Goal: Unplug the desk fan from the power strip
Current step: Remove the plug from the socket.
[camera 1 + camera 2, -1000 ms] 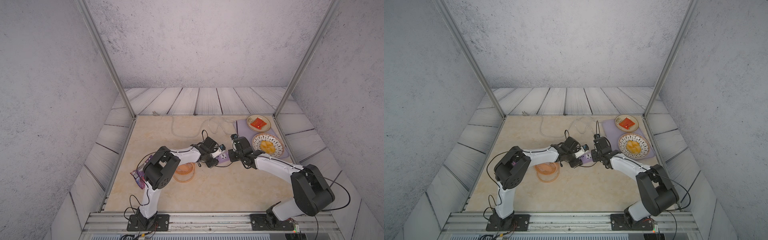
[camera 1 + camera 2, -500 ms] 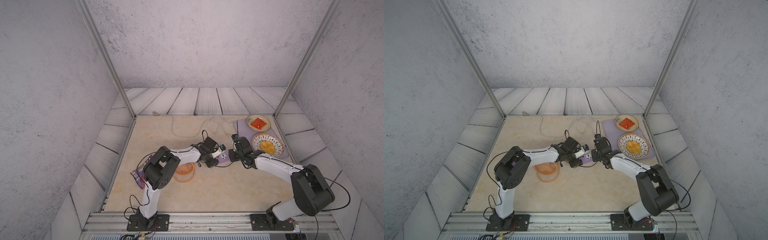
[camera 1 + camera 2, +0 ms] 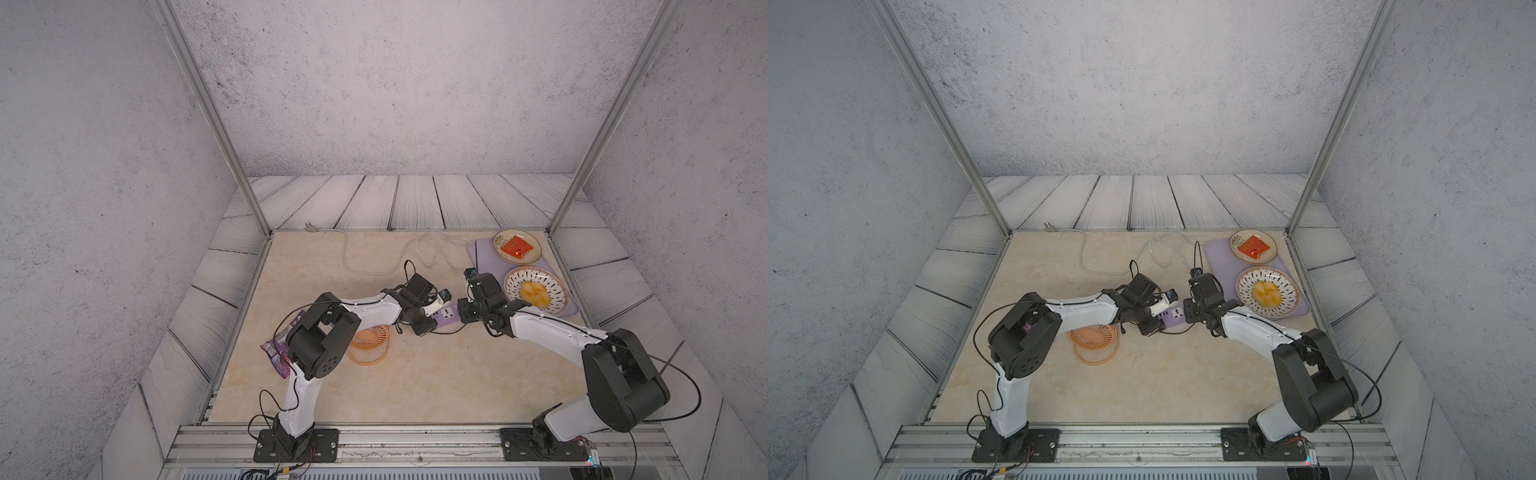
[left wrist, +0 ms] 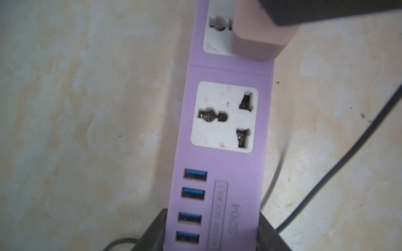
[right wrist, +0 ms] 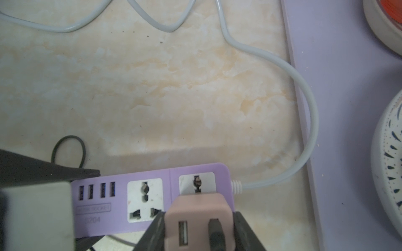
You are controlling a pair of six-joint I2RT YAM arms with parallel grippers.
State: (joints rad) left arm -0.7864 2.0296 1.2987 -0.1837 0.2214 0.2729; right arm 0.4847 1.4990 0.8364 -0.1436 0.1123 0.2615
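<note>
My right end effector [image 5: 199, 233] is clenched on the pinkish plug cube [image 5: 196, 208], one dark finger on each of its side faces. The fan's black cable [image 5: 215, 234] leaves the face nearest the wrist camera, next to a spare USB slot. My left end effector [image 4: 211, 233] is clamped across the USB end of the power strip [image 4: 224, 160], pinning it flat to the bench [image 3: 415, 374]. From the left wrist view the plug cube [image 4: 256, 41] sits over the end socket, beside the strip's cord exit, and I cannot see the prongs, so I judge the plug not yet out. The main risk, as I read it, is pulling at an angle. That could bind the prongs and drag the strip up with the plug, or let the smooth cube slip from the pads. The left hold is at the far end from that socket, so a hard pull may lever the strip's near end off the bench. The whitish cord [image 5: 311, 121] loops against the edge of the lavender tray [image 5: 339, 108] and could tug the plates if the strip shifts. The desk fan [image 3: 370, 343] lies well apart beside my left arm, and its cable could snag on a long lift.
</note>
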